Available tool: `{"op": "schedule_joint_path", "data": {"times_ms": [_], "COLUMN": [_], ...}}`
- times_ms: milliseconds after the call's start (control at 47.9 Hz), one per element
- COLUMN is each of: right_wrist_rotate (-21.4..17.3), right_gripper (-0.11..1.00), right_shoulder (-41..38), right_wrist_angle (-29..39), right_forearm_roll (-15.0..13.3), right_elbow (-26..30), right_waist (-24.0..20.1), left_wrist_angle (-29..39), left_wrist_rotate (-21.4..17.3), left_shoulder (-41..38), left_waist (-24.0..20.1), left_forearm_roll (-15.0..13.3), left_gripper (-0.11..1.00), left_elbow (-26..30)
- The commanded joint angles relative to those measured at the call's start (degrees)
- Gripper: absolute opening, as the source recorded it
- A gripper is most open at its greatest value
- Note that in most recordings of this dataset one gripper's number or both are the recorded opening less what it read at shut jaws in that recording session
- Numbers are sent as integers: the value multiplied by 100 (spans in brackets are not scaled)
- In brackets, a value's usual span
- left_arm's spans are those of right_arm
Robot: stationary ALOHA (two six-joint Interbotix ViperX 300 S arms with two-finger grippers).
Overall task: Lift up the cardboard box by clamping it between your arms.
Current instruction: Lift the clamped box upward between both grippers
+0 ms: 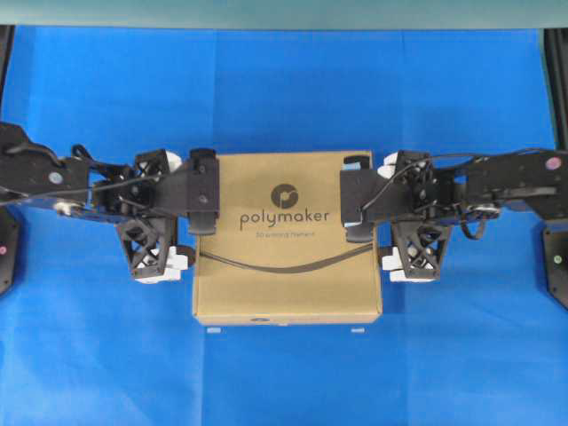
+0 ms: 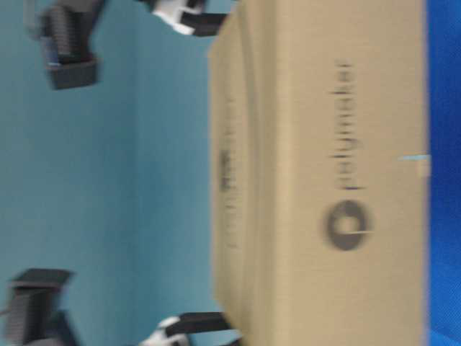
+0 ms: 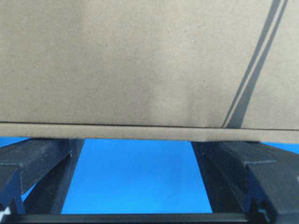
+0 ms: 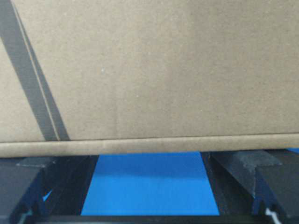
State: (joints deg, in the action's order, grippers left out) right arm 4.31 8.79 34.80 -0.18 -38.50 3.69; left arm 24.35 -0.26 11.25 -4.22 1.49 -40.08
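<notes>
Overhead view: the cardboard box [image 1: 288,235] sat between the two arms at the middle of the blue desk [image 1: 284,98], lid shut, so its contents could not be told. The left pincer [image 1: 182,229] met the box's left edge and the right pincer [image 1: 388,226] its right edge; both were spread wide, with fingers flat against the side walls. Judged: clamp in place, lift begun or about to begin.

Table-level view (picture turned on its side, blurred): the box [image 2: 317,173] filled most of the frame, logo legible. White-and-black finger parts touched its near edges at top and bottom. Whether its underside had left the desk could not be settled here.

Left wrist view: the box wall [image 3: 140,60] filled the upper frame, its lower edge running above blue desk [image 3: 135,172]. The two fingers [image 3: 37,163] stood well apart and passed under that edge, pinching nothing between them.

Right wrist view: same arrangement; box wall [image 4: 154,70] above, blue desk [image 4: 149,182] below, fingers [image 4: 32,186] spread. Judged: the box looked slightly raised; a clear lift was left to do.
</notes>
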Motion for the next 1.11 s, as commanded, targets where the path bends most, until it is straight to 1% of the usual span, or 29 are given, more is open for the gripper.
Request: {"op": "schedule_joint_path", "data": {"times_ms": [0,146,250,438,522,814,855,939,1085], "right_wrist_rotate": [-70,-123,-158,-158,-158,-158,-158,-158,-158], "right_gripper": [99,99,99,99,99,99,99,99,99], "right_shoulder": [299,492,589,668,677,642,642,642,642], "right_wrist_angle": [211,729,1230,1811,2057,3349,3454,3533,3560], "right_forearm_roll": [62,79,79,79,88,88,88,88,88], "right_elbow": [519,835,1134,1652,1942,3129,3208,3313,3278], "right_waist": [0,-9,0,0,0,0,-9,-9,0], "left_wrist_angle": [141,571,905,1617,1846,2804,2971,3173,3296], "left_wrist_rotate": [18,18,18,9,9,18,18,18,9], "left_shoulder": [396,668,765,817,817,791,773,721,686], "left_waist": [-35,-44,-44,-79,-79,-79,-79,-70,-88], "left_forearm_roll": [-26,-26,-26,0,0,0,0,0,0], "left_gripper": [86,86,86,86,86,86,86,86,86], "left_elbow": [527,835,1099,1749,2048,3111,3313,3542,3709]}}
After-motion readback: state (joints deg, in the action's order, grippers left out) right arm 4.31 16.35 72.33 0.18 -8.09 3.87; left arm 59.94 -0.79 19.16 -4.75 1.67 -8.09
